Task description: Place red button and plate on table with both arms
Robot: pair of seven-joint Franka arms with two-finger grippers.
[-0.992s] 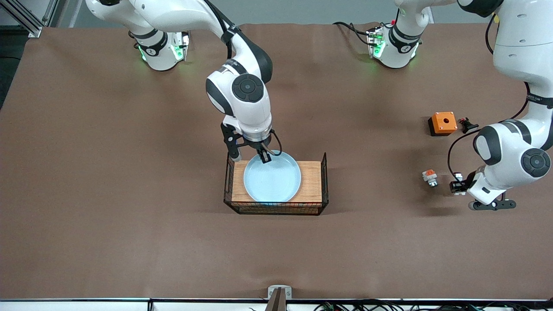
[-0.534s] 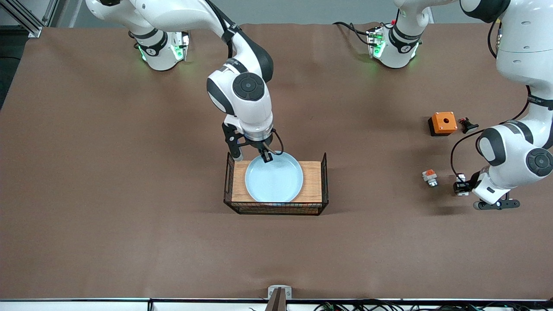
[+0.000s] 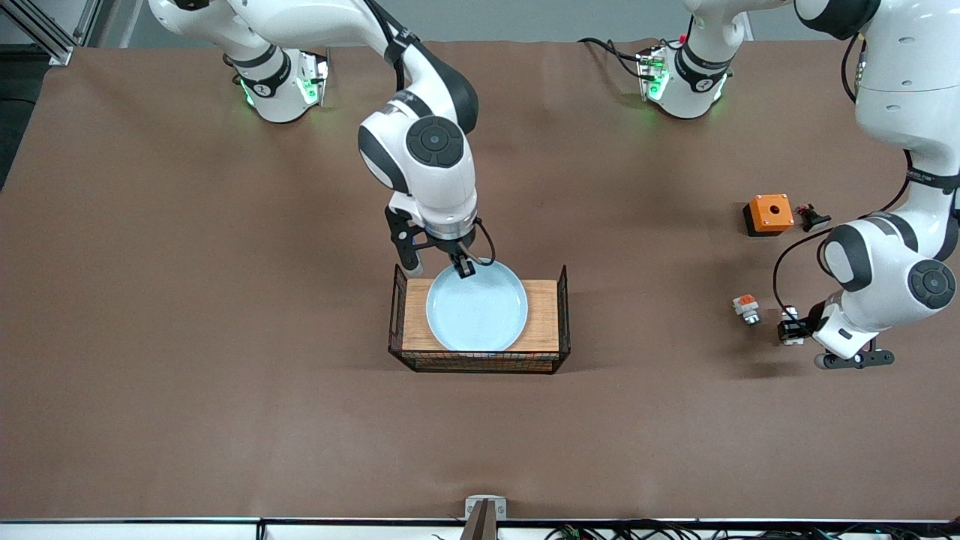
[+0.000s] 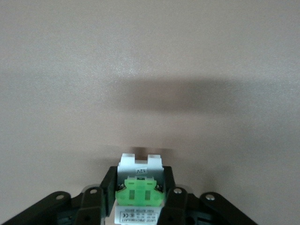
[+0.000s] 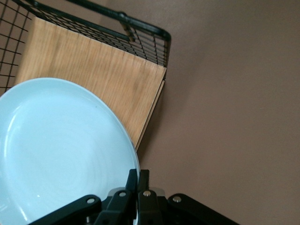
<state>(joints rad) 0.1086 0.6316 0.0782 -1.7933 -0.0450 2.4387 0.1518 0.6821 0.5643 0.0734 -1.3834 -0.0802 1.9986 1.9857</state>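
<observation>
Plate (image 3: 477,316) pale blue, round; red button (image 4: 139,193) green-blocked.

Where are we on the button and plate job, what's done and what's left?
Nothing is set down on the table yet. In hand: the right tool is shut on the plate rim, plate over the wooden board. The left tool grips the red button over bare cloth near the orange-red part. Left: place both on the table.

Robotics lab: two bench-mounted arms (image 3: 420,142), cloth-covered table (image 3: 225,300), aluminium framing (image 3: 45,30).
</observation>
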